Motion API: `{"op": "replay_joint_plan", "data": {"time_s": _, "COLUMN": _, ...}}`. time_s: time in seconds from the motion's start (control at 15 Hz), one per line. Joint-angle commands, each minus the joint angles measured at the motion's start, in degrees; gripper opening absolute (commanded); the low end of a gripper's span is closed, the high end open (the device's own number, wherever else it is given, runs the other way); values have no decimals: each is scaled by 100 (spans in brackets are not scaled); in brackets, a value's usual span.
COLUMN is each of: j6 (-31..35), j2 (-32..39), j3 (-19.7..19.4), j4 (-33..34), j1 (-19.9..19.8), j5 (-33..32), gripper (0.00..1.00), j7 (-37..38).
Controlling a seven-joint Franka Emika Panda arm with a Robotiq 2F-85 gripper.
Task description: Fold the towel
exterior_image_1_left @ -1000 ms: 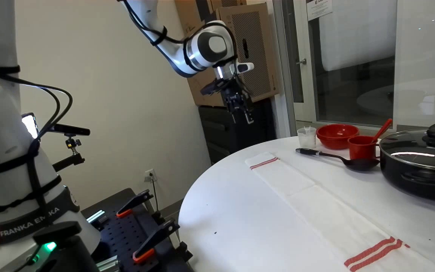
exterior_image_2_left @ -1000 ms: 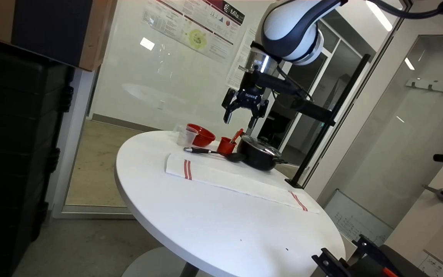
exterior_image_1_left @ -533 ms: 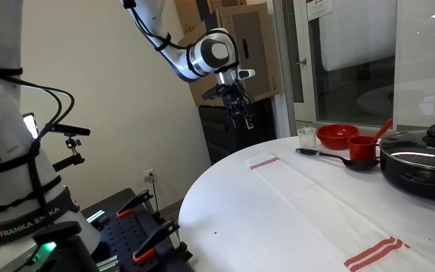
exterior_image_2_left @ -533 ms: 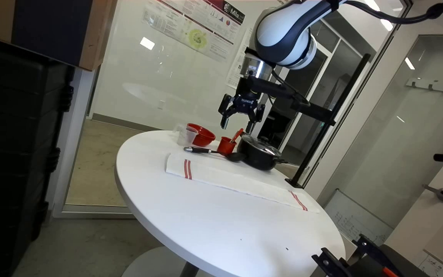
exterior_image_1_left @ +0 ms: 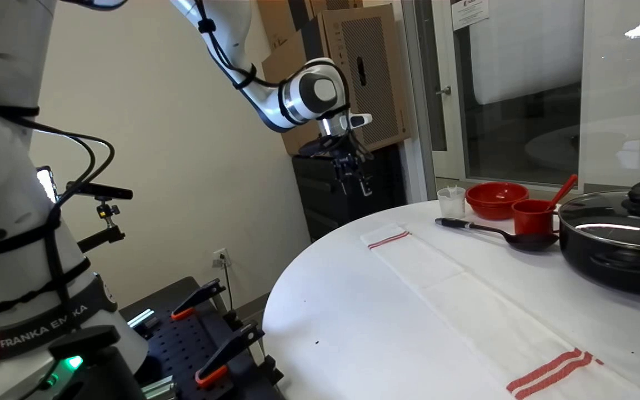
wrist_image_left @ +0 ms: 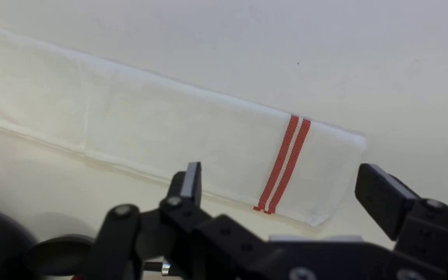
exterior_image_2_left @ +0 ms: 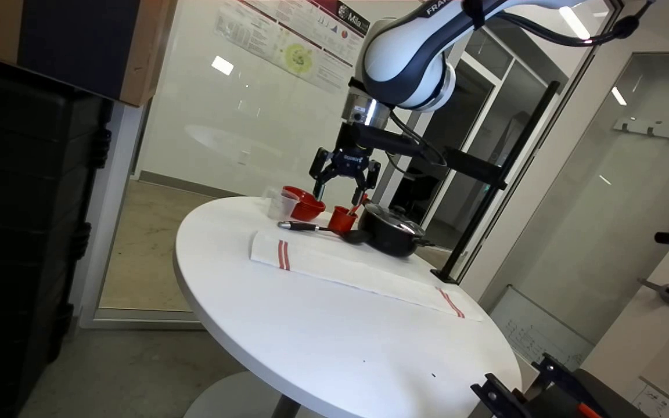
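The towel [exterior_image_1_left: 467, 303] lies flat on the round white table [exterior_image_1_left: 342, 316] as a long narrow white strip, with paired red stripes near both ends in both exterior views. In the wrist view a crease crosses the towel [wrist_image_left: 142, 116], and one striped end shows beneath the fingers. My gripper [exterior_image_2_left: 338, 196] hangs in the air above the far part of the table, pointing down. Its jaws stand wide apart with nothing between them; the striped end appears below the gap of the gripper [wrist_image_left: 278, 175] without contact. Against the dark cabinet, the gripper [exterior_image_1_left: 355, 190] is harder to make out.
Behind the towel stand a clear cup [exterior_image_1_left: 451, 203], red bowls [exterior_image_1_left: 495, 208], a red mug [exterior_image_1_left: 532, 218] with a red handle sticking out, a black ladle [exterior_image_1_left: 530, 242] and a lidded black pan [exterior_image_1_left: 611, 264]. A black post [exterior_image_2_left: 494, 186] rises from the table's edge.
The arm has come down, and in an exterior view it has also shifted slightly left. The towel has stayed put; the jaws have stayed open.
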Motion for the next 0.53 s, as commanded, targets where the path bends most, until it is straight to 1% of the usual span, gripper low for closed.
{"op": "replay_joint_plan", "data": {"time_s": 0.0, "j6": -95, "j2": 609, "j3": -218, "j4": 798, "j1": 350, "j5": -121, "gripper": 100, "j7": 200}}
{"op": "replay_joint_plan", "data": {"time_s": 0.2, "j6": -184, "j2": 1107, "j3": -377, "j4": 1373, "j1": 678, "j5": -302, "gripper": 100, "j7": 318}}
{"op": "replay_joint_plan", "data": {"time_s": 0.47, "j6": -610, "j2": 1845, "j3": -576, "j4": 2193, "j1": 1118, "j5": -504, "gripper": 100, "j7": 441}}
